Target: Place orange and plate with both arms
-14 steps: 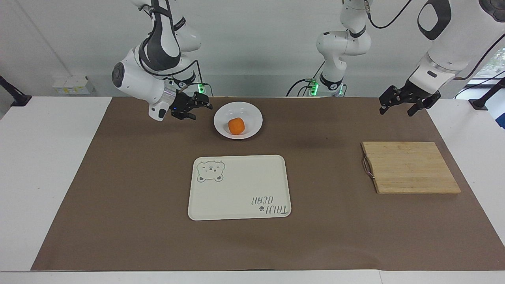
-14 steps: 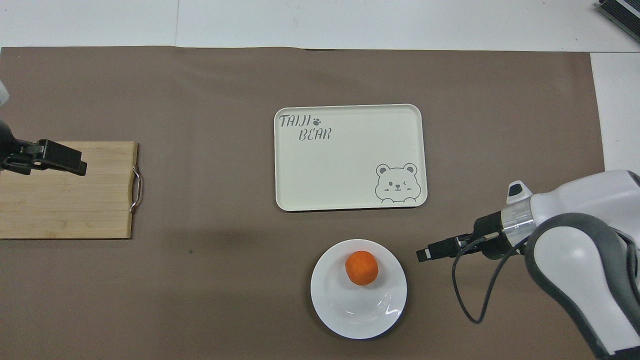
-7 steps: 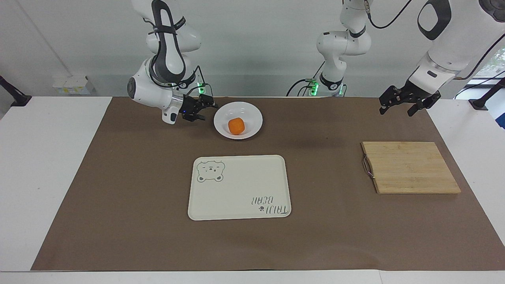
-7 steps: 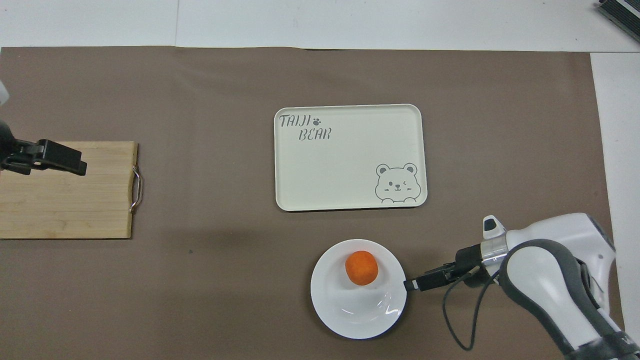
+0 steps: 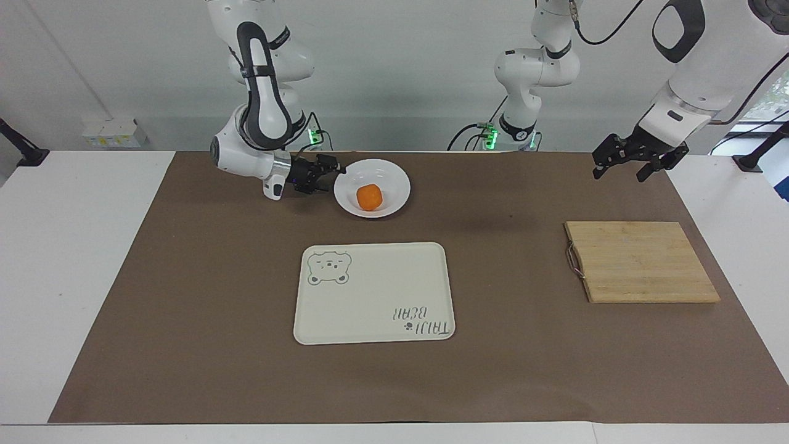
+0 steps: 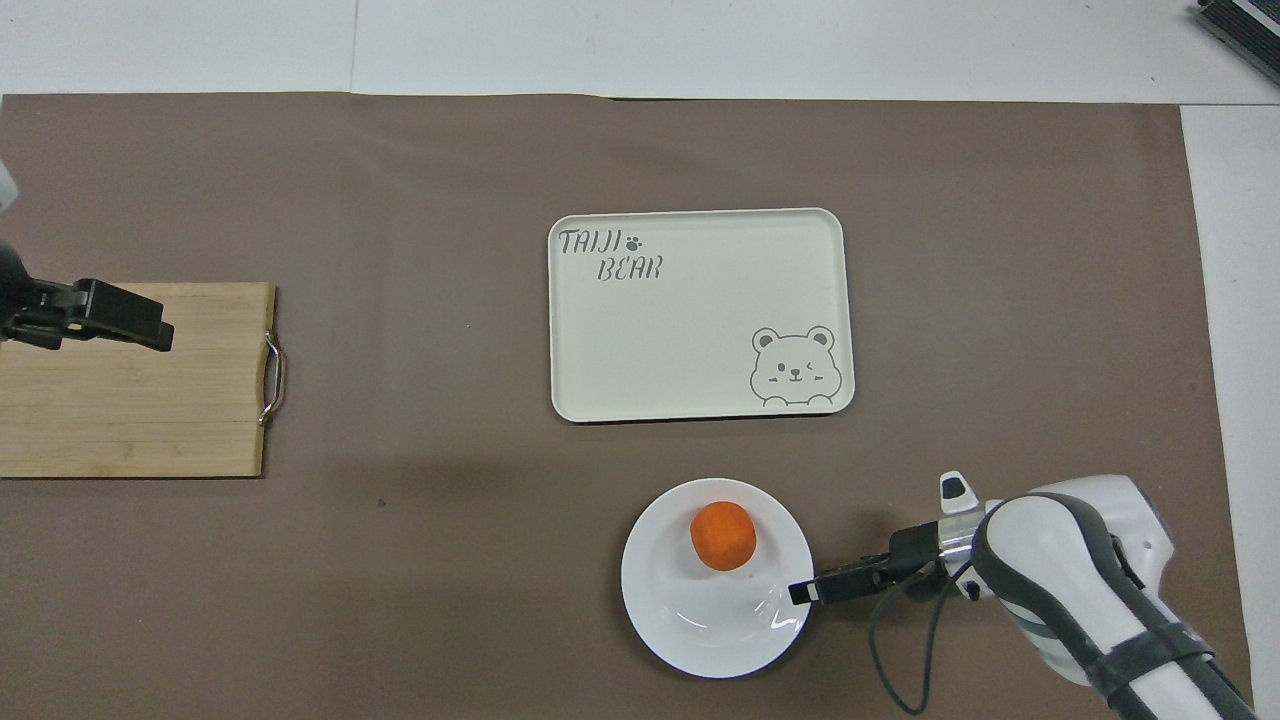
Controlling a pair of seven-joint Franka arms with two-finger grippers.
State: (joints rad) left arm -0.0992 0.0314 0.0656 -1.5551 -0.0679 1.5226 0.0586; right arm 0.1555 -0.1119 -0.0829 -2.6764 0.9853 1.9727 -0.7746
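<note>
You are at the grasp: your right pincer (image 5: 333, 172), jaws open, sits at the rim of the plate (image 5: 394, 196), which lies on the counter near the robots with the orange (image 5: 369, 197) in it. Next, close on the rim. Your left pincer (image 5: 638, 159) waits open above the cutting board (image 5: 641, 262).

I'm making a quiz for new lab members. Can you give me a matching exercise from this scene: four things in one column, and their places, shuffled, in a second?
Things:
1. orange
2. right end effector
3. left end effector
4. tray

Places:
A. open, at the plate's rim
B. raised, toward the cutting board's end of the table
C. on the plate
D. farther from the robots than the plate

Pairs: 1-C, 2-A, 3-B, 4-D
</note>
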